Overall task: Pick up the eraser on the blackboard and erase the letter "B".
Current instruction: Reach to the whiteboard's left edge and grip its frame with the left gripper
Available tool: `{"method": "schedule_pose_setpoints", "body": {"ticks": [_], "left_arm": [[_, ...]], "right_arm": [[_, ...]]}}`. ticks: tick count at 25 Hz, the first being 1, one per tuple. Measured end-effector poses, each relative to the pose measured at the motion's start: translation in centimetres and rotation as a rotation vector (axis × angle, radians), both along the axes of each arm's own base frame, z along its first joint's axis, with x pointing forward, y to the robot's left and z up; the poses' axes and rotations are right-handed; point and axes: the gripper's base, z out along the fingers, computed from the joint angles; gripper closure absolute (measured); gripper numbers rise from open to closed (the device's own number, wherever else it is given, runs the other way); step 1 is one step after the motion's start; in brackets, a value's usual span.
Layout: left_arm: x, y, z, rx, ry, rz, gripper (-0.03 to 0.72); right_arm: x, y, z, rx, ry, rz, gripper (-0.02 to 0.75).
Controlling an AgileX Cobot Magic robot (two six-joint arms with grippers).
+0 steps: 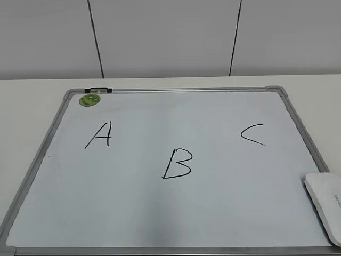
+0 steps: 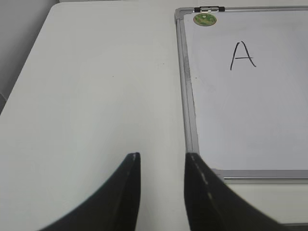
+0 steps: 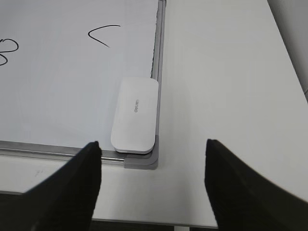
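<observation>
In the near right corner of the blackboard [image 1: 176, 224], the eraser [image 3: 135, 115] lies flat, the letter "B" [image 1: 177, 164] intact mid-board, while both the right gripper [image 3: 153, 161] and left gripper [image 2: 161, 163] hover agape, empty.

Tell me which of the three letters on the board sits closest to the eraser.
The letter "C". It is drawn on the right side of the blackboard, the side where the eraser lies at the near corner. The letter "B" sits mid-board and the "A" far left.

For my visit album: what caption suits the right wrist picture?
Open right gripper hovering short of the white eraser lying at the blackboard corner.
</observation>
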Motion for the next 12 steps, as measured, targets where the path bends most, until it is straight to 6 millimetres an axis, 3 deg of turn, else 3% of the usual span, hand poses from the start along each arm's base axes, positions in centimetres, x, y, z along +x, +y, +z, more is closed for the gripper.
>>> {"method": "schedule_pose_setpoints", "body": {"ticks": [5,12], "left_arm": [[1.6,0.0,3.0,0.004,-0.015,0.0,0.448],[8.2,-0.3,5.9,0.006,0.152,-0.004,0.447]], "right_arm": [[0.0,0.0,0.0,0.0,0.0,0.0,0.238],[0.0,0.0,0.0,0.0,0.0,0.0,0.238]]}}
